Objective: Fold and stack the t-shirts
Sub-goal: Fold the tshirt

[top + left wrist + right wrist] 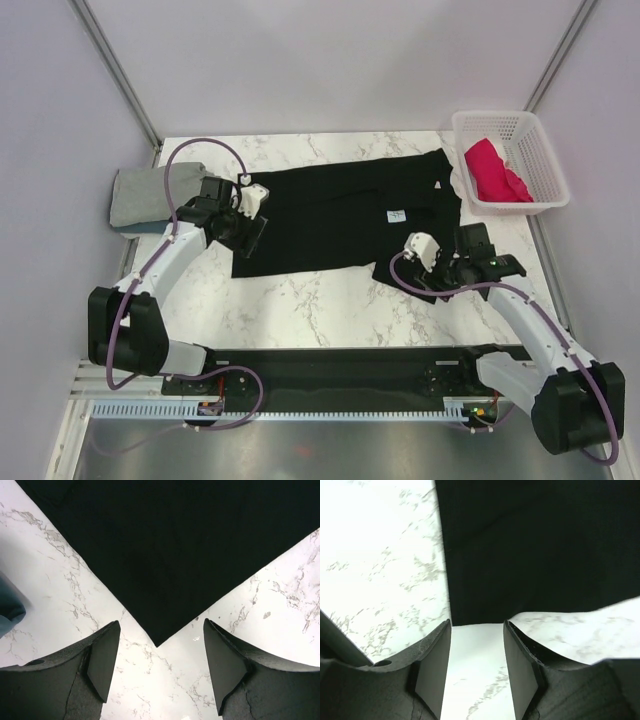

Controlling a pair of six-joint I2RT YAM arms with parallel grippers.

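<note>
Black t-shirt [340,215] lies spread flat mid-table [300,310], white neck label [397,214] facing up toward its right side.

Left gripper [160,622] is released, jaws wide with nothing between them. In its wrist view I see a pointed corner of the black shirt aimed into the gap, bare marble around it and no cloth touching either finger. From above, that wrist sits over the shirt's left edge.

Right gripper [476,622] is also released and empty. Its wrist view shows a straight edge and corner of the black cloth just ahead of the fingertips, with table under the gap. From above, this arm covers the shirt's lower right corner, so I can't read how the cloth lies there.

Around it:
- Grey t-shirt [140,195] sits folded at the table's left edge, with a blue one [126,228] showing under it. The left arm's cable loop [205,143] arches over that pile.
- White basket [495,116] is at the far right, holding the crimson-pink t-shirt [492,170].
- The basket's left wall is just beside the black shirt's far right corner. I can't tell if they touch.
</note>
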